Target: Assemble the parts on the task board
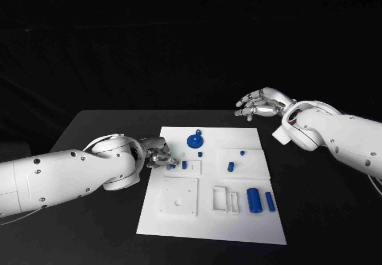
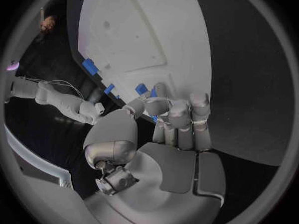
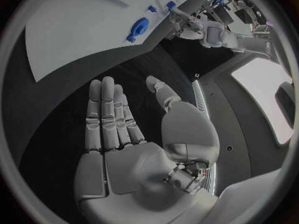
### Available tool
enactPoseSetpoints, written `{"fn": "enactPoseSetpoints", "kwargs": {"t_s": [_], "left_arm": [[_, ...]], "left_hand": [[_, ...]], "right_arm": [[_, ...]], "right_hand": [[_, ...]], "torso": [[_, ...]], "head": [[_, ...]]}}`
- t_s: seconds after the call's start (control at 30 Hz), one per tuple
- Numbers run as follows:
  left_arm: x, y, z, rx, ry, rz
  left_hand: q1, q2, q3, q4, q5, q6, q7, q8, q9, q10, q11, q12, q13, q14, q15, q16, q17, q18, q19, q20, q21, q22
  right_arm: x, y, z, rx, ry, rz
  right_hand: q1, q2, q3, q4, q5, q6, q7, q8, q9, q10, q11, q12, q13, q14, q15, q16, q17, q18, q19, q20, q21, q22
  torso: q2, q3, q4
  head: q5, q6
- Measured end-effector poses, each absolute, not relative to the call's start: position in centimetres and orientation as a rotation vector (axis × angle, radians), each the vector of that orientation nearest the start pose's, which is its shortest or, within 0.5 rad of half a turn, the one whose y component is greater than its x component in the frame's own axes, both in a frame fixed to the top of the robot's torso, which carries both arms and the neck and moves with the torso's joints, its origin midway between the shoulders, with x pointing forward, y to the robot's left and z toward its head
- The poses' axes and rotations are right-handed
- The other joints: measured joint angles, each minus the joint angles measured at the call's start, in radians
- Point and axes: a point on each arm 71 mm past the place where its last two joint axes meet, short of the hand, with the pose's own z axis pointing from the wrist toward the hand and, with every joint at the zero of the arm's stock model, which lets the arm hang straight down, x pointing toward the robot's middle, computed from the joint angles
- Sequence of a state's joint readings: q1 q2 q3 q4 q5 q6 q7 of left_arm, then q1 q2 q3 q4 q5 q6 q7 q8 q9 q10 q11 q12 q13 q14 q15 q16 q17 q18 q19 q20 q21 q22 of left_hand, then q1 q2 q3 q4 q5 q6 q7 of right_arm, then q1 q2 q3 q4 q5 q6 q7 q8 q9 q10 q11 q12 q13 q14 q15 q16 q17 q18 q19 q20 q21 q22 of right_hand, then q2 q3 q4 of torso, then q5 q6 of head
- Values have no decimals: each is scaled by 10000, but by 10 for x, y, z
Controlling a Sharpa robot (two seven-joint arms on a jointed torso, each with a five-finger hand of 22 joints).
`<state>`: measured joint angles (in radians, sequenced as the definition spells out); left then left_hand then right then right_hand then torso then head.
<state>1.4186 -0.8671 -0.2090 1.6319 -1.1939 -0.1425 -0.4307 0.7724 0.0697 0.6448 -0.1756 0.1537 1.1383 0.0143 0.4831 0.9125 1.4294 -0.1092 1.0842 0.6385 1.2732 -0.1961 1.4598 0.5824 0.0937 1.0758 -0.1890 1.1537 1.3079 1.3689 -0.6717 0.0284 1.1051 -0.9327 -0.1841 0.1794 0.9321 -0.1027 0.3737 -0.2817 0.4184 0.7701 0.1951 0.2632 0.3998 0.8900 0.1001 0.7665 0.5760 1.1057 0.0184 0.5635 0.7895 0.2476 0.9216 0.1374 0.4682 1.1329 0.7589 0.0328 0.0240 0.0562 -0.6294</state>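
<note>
Matte black table (image 1: 95, 124), flat white task board (image 1: 239, 226), left robot hand (image 1: 159, 157) near small blue part (image 1: 172, 165), right robot hand (image 1: 263, 103) spread, empty.

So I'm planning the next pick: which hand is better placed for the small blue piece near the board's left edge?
The left hand: its fingers are already near that small blue part on the task board. The right hand hangs open beyond the board's far right corner.

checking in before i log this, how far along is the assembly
Early, by the look of it. Small blue pegs stand on the task board, while two blue cylinders lie loose. The left hand has its fingers near a small blue part by the board's edge. The right hand hovers open, off the board.
</note>
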Motion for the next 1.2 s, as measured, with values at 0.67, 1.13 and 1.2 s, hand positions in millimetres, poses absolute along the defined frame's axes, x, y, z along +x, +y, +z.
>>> {"fn": "enactPoseSetpoints", "kwargs": {"t_s": [0.67,1.13,1.2], "left_arm": [[481,201,-159,-255,19614,-4450],[481,201,-160,-121,19752,-4383],[481,201,-160,-110,19767,-4368]], "left_hand": [[40,-40,11,34,-61,-11,-11,1,82,-2,-3,0,-1,15,-17,0,-1,25,-1,1,0,-2],[41,-40,26,18,-18,-39,-39,1,195,-43,-44,38,-2,-7,-68,47,-1,74,-19,19,40,-4],[41,-40,25,18,-17,-40,-40,1,201,-56,-57,38,-2,-6,-68,47,-1,76,-19,19,40,-5]], "right_arm": [[583,-234,-92,2093,15334,9416],[583,-234,-93,2100,15344,9416],[583,-234,-93,2100,15345,9418]], "right_hand": [[0,0,0,0,38,4,-4,0,1,1,0,39,-10,0,0,0,8,0,0,0,0,7],[0,0,0,0,38,-19,19,0,1,1,0,39,-10,0,0,-40,8,-2,0,0,0,4],[0,0,0,0,37,-19,19,0,1,0,1,39,-19,0,0,-40,11,-2,0,0,0,9]], "torso": [[0,0,3],[0,-7,5],[0,-6,4]], "head": [[-12,-37],[-9,-52],[-4,-54]]}}
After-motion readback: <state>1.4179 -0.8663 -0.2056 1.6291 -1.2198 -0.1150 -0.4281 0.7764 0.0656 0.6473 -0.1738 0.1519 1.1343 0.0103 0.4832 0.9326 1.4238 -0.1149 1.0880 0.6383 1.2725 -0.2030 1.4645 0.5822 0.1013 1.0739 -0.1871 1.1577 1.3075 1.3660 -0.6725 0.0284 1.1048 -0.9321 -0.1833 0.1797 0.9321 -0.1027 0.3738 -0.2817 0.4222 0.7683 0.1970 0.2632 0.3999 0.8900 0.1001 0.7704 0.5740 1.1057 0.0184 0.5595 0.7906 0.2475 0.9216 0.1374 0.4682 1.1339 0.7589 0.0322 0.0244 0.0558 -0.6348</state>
